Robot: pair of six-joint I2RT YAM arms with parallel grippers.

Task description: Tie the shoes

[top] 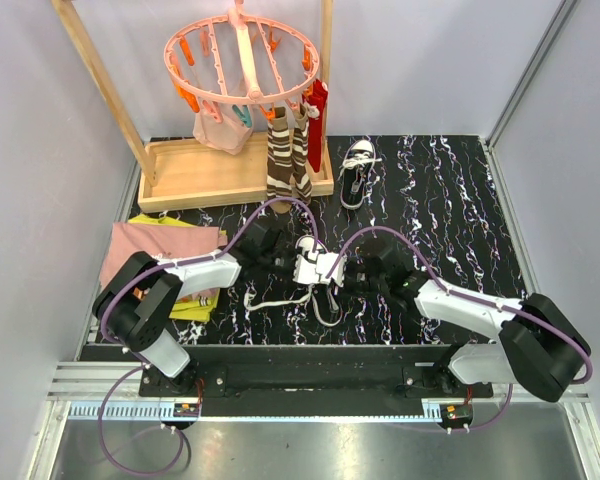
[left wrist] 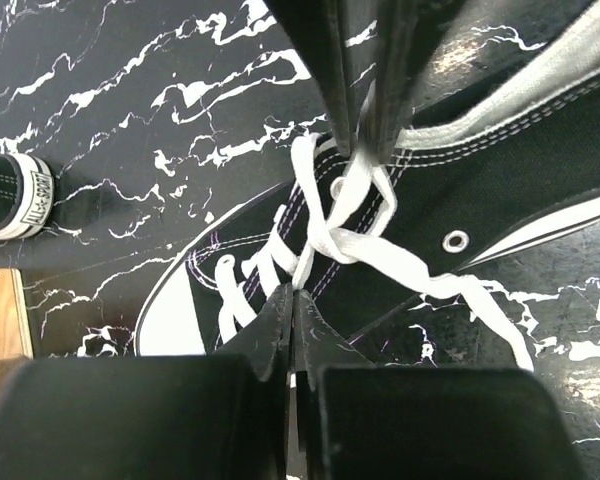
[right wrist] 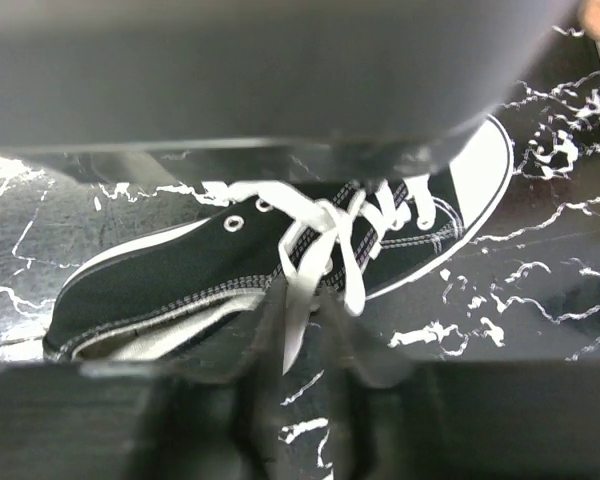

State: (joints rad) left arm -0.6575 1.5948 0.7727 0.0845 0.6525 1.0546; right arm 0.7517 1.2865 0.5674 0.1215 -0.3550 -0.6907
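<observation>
One black shoe (top: 318,268) with a white toe cap lies on its side mid-table between both grippers. Its white laces (left wrist: 332,236) cross in a loose knot over the tongue. My left gripper (left wrist: 292,298) is shut on a lace strand just below the knot. My right gripper (right wrist: 302,300) comes from the opposite side and its fingers close on another strand (right wrist: 298,300). In the left wrist view its fingers (left wrist: 330,70) pinch that strand at the top. Loose lace ends (top: 278,300) trail toward the near edge. The second shoe (top: 357,170) stands at the back.
A wooden drying rack (top: 195,175) with a pink peg hanger (top: 242,62), brown striped socks (top: 285,160) and a red item stands at the back left. Folded pink and yellow cloths (top: 160,255) lie partly under my left arm. The second shoe's heel (left wrist: 10,195) shows at the left.
</observation>
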